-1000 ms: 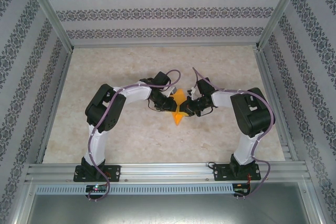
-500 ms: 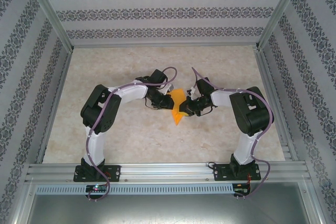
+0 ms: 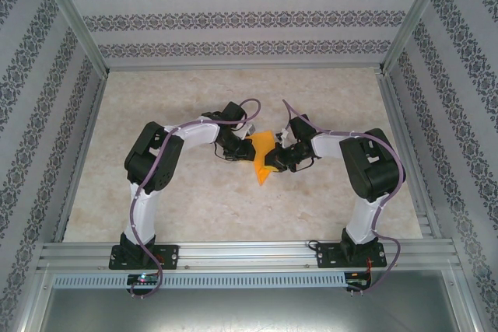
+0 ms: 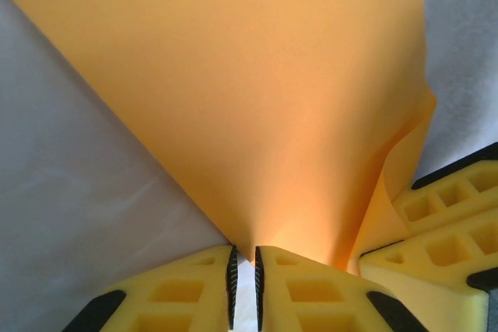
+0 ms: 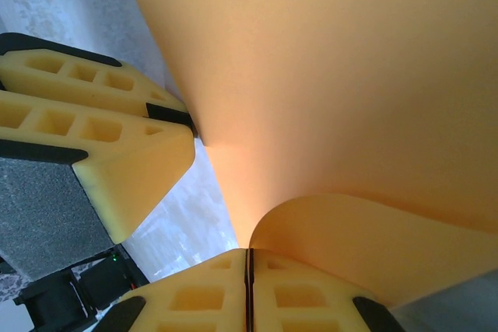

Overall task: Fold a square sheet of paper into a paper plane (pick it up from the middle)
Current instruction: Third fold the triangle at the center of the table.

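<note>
A: Start at the near edge. What are the arms doing?

B: The left arm [image 3: 152, 165] and the right arm [image 3: 373, 169] rise from their bases and bend inward. The two grippers meet mid-table, just beside each other.

A: And the fingers?

B: The right gripper [image 5: 247, 258] has its fingers [image 5: 311, 297] pressed flat together on the square sheet of paper [image 4: 257, 99], clamping a rolled-over flap. The left gripper [image 4: 243, 260] is almost closed too. A clear gap shows between its fingers [image 4: 311, 293], and the paper's edge runs into that gap at the tips, so I read it as not yet a pinch on the paper.

A: Where does the paper sit?

B: Between the two grippers, orange, fanning away from both sets of tips. From above it shows one point aimed at the near edge. It looks held up from the table [image 3: 194, 207], but I cannot tell whether that point touches.

A: So which step is this?

B: My judgement is mid-fold. There are doubled layers and one point, but it is not yet a slim dart with a centre crease.

A: What does the next move ask for?

B: Both pinches need to be firm. Then the arms should travel together so the layers line up without tearing, and the crease should be pressed down on the bare table beyond. Past that stands the patterned wall [image 3: 249, 21].
</note>
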### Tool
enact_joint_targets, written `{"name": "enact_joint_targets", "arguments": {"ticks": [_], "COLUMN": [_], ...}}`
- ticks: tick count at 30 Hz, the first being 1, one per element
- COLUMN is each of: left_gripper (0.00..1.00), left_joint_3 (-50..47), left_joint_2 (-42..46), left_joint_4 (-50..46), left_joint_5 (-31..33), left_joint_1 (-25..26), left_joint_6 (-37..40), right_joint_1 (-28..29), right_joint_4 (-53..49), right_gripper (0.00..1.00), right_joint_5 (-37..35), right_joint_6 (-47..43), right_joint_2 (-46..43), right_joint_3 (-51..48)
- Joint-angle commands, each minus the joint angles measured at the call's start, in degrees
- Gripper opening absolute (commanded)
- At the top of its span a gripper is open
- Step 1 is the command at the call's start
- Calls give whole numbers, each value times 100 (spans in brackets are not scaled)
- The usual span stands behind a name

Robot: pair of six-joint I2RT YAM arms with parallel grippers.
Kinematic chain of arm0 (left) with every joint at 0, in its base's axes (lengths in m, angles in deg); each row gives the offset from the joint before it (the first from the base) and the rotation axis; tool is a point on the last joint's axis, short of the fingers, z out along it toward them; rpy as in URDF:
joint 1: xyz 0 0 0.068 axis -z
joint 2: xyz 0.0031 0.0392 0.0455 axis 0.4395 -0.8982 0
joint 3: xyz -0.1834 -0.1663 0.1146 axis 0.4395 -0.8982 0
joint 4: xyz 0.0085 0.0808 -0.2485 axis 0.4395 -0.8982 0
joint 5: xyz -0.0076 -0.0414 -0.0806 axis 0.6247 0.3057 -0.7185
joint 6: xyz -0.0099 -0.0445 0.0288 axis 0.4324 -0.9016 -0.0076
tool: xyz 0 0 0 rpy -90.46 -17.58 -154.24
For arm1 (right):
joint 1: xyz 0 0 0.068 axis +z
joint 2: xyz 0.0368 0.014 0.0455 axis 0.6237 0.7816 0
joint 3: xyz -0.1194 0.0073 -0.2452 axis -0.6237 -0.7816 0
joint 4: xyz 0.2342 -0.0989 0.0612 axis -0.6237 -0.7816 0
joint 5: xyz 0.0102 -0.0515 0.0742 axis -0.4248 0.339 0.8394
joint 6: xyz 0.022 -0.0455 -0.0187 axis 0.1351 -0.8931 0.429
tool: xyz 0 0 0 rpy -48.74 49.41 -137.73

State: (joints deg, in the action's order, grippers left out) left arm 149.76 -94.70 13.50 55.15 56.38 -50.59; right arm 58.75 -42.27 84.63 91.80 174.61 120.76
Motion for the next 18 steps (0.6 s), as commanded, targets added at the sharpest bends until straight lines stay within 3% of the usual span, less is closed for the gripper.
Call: {"name": "enact_joint_targets", "arguments": {"ticks": [1, 18], "left_gripper": [18, 18], "left_joint_3": [124, 127], "left_joint_2": [-235, -385], "left_joint_4": [-95, -113], "left_joint_5": [-8, -39], "left_joint_1": [-16, -16], "left_joint_6": [175, 211], "right_joint_1": [84, 165], "right_joint_4": [-68, -329], "right_gripper": [9, 10], "right_joint_5": [-33, -173], "right_joint_6": [-44, -130], "right_joint_2": [46, 262], "right_joint_3": [168, 507]}}
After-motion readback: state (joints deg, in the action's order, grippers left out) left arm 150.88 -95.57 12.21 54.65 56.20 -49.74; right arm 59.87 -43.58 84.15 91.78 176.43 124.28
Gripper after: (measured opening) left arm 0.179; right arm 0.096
